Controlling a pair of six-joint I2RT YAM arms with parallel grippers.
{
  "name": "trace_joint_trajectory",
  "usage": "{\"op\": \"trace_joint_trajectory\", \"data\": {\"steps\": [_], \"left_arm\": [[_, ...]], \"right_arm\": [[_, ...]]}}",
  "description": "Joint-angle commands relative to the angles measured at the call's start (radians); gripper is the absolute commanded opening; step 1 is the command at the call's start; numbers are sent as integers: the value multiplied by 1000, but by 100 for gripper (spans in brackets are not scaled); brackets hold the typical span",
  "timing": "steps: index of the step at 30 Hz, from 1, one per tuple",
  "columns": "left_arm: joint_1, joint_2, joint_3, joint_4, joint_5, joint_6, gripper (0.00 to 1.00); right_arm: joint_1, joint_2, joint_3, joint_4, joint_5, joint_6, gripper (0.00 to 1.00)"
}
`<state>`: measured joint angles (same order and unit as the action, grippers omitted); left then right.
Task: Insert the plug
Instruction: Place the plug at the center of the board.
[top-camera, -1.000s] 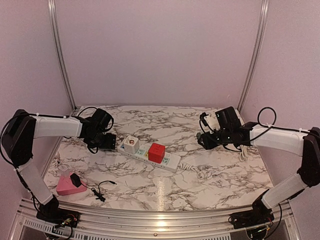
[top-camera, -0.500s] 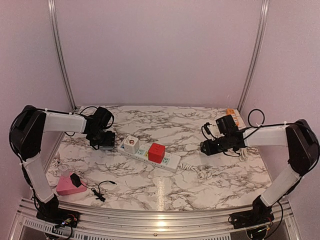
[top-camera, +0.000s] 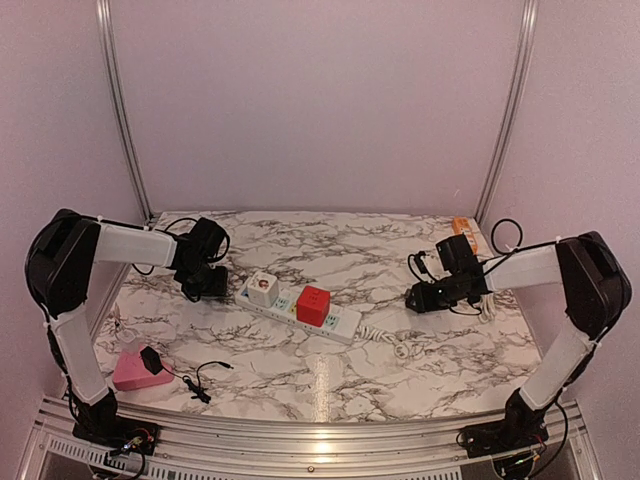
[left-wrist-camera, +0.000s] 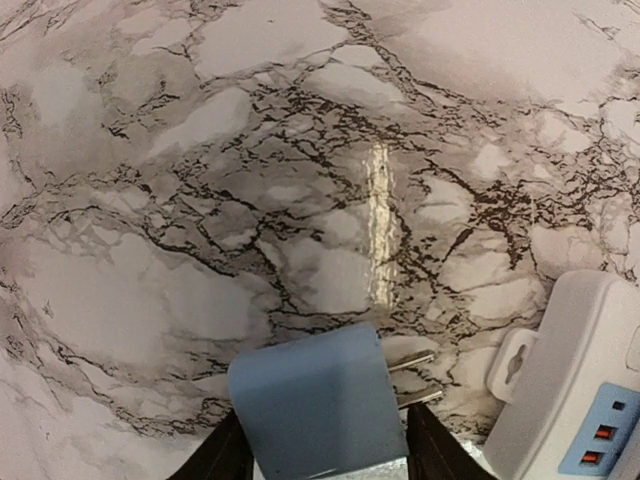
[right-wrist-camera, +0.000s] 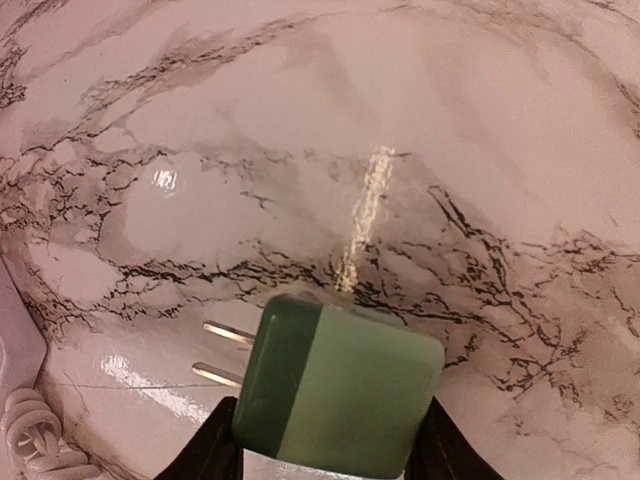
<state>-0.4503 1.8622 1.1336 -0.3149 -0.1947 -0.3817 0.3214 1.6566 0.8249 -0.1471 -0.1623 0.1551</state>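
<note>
Just left of the strip (top-camera: 345, 320), the left gripper (left-wrist-camera: 320, 452) clamps a blue plug (left-wrist-camera: 315, 400). Its prongs point toward the strip's end but are not yet in. A white plug (top-camera: 261, 289) and a red plug (top-camera: 313, 304) sit on the strip. Well right of the strip, the right gripper (right-wrist-camera: 325, 455) grips a green plug (right-wrist-camera: 340, 385) over the desk (top-camera: 330, 250). By my judgement, both held plugs still need inserting.

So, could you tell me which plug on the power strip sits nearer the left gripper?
The white plug, at the end of the power strip beside the left gripper; the red plug sits further along.
</note>
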Motion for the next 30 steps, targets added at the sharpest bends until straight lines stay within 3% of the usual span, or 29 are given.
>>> {"op": "trace_joint_trajectory", "data": {"steps": [1,7,18,30], "left_arm": [[13,22,31,3,1,-1,47],[21,31,45,11,-13,-11,29],[26,94,170,-1,-7,11,27],[-1,227,543,-37,115,51,26]], "right_arm": [[-26,19,14,34,-26,14,45],[-32,38,14,41,-32,16,50],[-33,21,4,41,-36,22,82],[-33,-166,-41,-5,-77,38,96]]}}
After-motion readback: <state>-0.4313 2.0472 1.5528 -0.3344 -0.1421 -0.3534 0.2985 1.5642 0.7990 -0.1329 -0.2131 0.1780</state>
